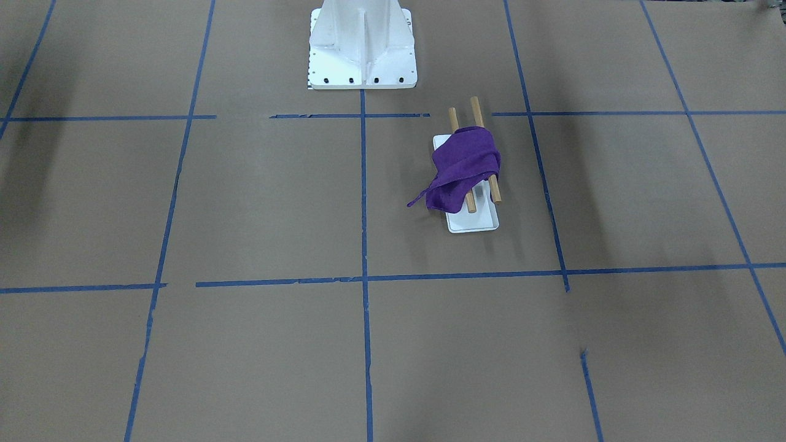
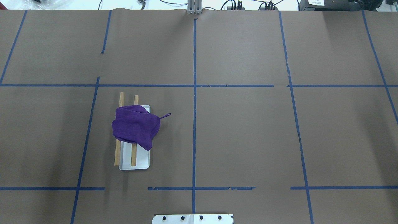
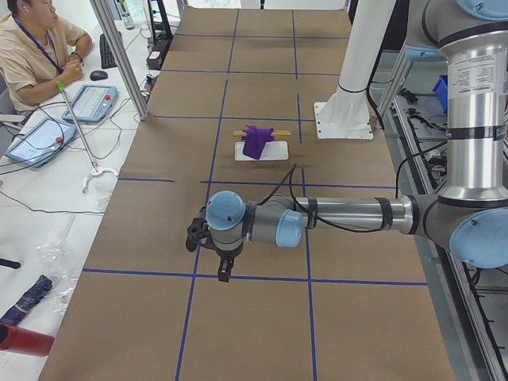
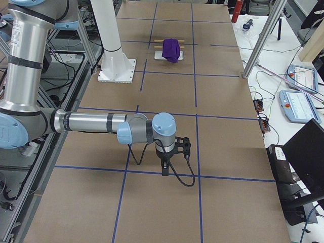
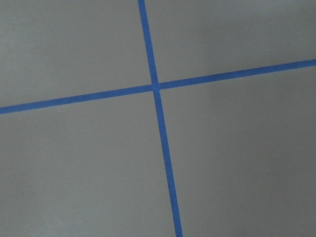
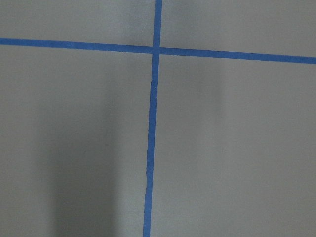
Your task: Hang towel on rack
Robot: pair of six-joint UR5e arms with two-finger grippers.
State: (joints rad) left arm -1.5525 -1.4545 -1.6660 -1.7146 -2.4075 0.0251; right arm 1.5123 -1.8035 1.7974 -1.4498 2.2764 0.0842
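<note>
Since both grippers show only in the side views, I cannot tell whether either is apart or together. Left gripper point(image 3: 225, 271): points down above the table point(image 3: 262, 333), on a forearm stretched level out from the robot's side, over a blue tape point(image 3: 254, 278) line. Nothing seen in it. Left wrist camera shows only a tape cross on brown paper, no fingers in frame. Right gripper point(image 4: 164, 167): same pose at the opposite end of the table, pointing down well above a tape line. Nothing seen in it. Right wrist camera likewise shows a tape cross, no fingers.

Both grippers are well apart from the towel point(image 2: 135, 127). Purple towel lies bunched over the two wooden rods point(image 2: 117, 152) of the rack point(image 2: 133, 157), covering their middle; rod ends stick out on both sides. Its hanging loop point(image 2: 165, 116) points toward the table's centre line. Rack stands on a white base point(image 2: 141, 161), in the robot's left half, near the pedestal point(image 1: 362, 43).

Operator point(image 3: 36, 51) sits at the side bench.
</note>
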